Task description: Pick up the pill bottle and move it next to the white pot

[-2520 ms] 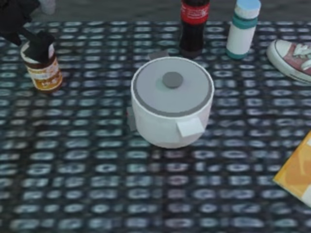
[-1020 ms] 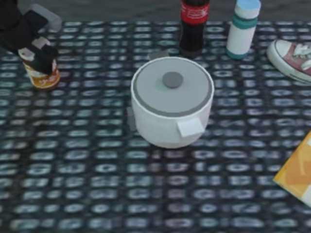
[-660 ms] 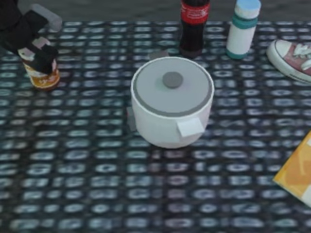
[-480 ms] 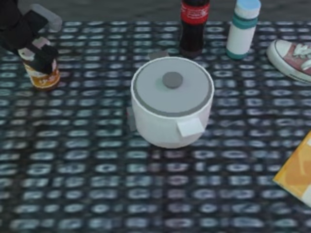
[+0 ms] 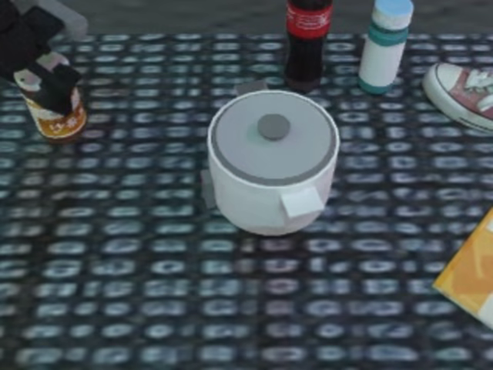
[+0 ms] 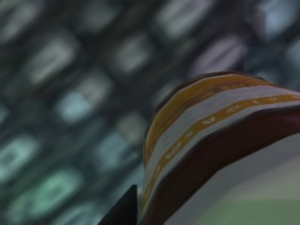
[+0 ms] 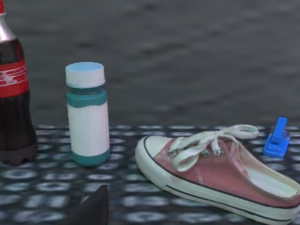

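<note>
At the far left corner of the table (image 5: pixel 139 308), our left pincer (image 5: pixel 48 77) is clamped on the pill bottle (image 5: pixel 54 116), its dark fingers closed over the white cap while the brown body and orange-and-white label hang just below them. Seen from the left wrist, the bottle with its label fills the lower right of the frame, close against the pincer, with the patterned cloth blurred beyond it; whether the bottle's base touches the cloth we cannot tell. The white pot (image 5: pixel 271 166), grey lid and small dark knob on top, one squarish handle facing the near edge, stands well apart from the pincer, toward the table's middle. Beyond the pot, farther from the pincer along the far edge, stand a cola bottle (image 5: pixel 307 42) with a red label and, just beside it, a white bottle with teal band (image 5: pixel 384 48) and a light-blue cap. A pink sneaker (image 5: pixel 462 92) lies at the far right, and an orange-and-white box (image 5: pixel 471 274) juts in at the right edge. Our right pincer shows only as a dark tip in the right wrist view, which looks across at the sneaker and a small blue clip (image 7: pixel 276 138) behind it; its opening we cannot tell.
</note>
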You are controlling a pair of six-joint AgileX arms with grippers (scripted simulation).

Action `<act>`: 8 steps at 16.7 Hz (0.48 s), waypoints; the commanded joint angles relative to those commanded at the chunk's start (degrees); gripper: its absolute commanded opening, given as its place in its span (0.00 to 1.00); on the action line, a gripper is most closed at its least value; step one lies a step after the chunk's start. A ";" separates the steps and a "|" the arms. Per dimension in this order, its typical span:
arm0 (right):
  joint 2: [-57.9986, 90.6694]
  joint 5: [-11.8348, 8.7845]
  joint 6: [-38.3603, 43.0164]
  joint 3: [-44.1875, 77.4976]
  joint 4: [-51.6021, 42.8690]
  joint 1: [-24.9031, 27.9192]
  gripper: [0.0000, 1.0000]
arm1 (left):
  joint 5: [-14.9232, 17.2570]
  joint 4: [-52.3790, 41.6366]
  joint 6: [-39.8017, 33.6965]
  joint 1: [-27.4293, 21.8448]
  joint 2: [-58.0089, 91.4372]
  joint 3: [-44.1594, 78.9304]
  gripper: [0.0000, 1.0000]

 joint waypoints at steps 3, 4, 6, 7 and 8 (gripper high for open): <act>0.00 0.00 0.00 0.00 0.00 0.00 1.00 | -0.12 -0.93 0.09 0.55 -10.33 -8.56 0.00; 0.00 0.00 0.00 0.00 0.00 0.00 1.00 | -0.17 -1.25 0.12 0.74 -13.30 -11.22 0.00; 0.00 0.00 0.00 0.00 0.00 0.00 1.00 | -0.25 -1.81 0.19 1.05 -17.44 -15.26 0.00; 0.00 0.00 0.00 0.00 0.00 0.00 1.00 | -0.27 -2.00 0.22 1.15 -18.59 -16.39 0.00; 0.00 0.00 0.00 0.00 0.00 0.00 1.00 | -0.28 -2.10 0.24 1.20 -19.13 -16.91 0.00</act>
